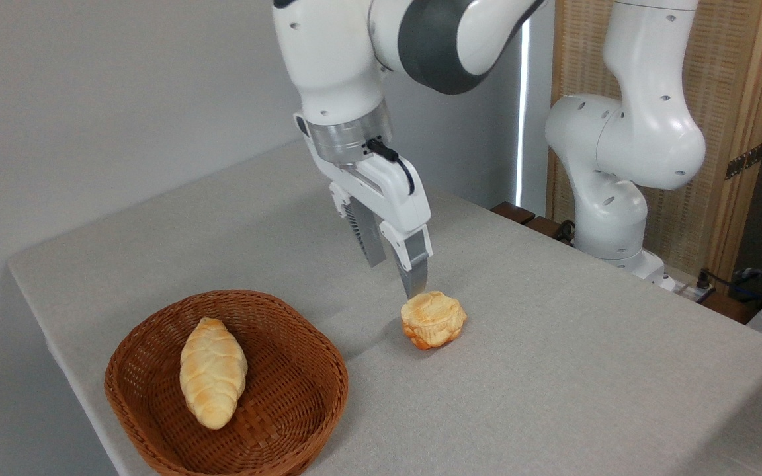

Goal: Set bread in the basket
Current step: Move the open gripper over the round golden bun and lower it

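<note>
Bread (433, 319), the small golden bun w/ a cracked puffed top, sits on the grey surface (553, 370), just right of the basket (156, 344) and apart from it, not yet picked up.

Only one view, the fixed cam. The hand (394, 271) hangs above the bun, a bit to its left and behind; fingers apart, nothing between them. Nearer fingertip (414, 284) looks almost at the bun's top edge, though contact can't be confirmed from this angle. Fingers point down and slightly tilted, prob. so they can straddle the bun from above, since it's squat and lumpy w/ no better hold on the sides.

Basket is at front left of the surface, low-walled and wide, so a drop from above should be easy. A pale braided loaf (213, 372) lies in its left half; the right half is free, room enough for the bun. Arm base (612, 225) stands at back right, well clear.
</note>
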Robot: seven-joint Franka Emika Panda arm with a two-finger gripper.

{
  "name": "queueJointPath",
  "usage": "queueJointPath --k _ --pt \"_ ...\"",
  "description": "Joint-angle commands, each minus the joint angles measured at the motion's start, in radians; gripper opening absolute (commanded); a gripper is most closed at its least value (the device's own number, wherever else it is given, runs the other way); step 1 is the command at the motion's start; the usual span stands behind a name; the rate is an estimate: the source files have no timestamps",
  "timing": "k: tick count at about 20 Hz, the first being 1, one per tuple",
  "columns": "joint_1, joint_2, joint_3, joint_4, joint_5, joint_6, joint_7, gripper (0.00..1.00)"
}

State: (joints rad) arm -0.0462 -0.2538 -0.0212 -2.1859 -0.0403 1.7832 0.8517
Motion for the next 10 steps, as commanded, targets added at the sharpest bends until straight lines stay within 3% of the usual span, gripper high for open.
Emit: queueJointPath --k 1,3,10 --pt "-0.003 -0.041 0.006 -0.078 0.035 0.064 0.041 1.0" --pt "-0.004 -0.041 0.004 -0.103 0.083 0.087 0.041 1.0" --pt "-0.004 -0.041 0.004 -0.133 0.114 0.102 0.041 1.0"
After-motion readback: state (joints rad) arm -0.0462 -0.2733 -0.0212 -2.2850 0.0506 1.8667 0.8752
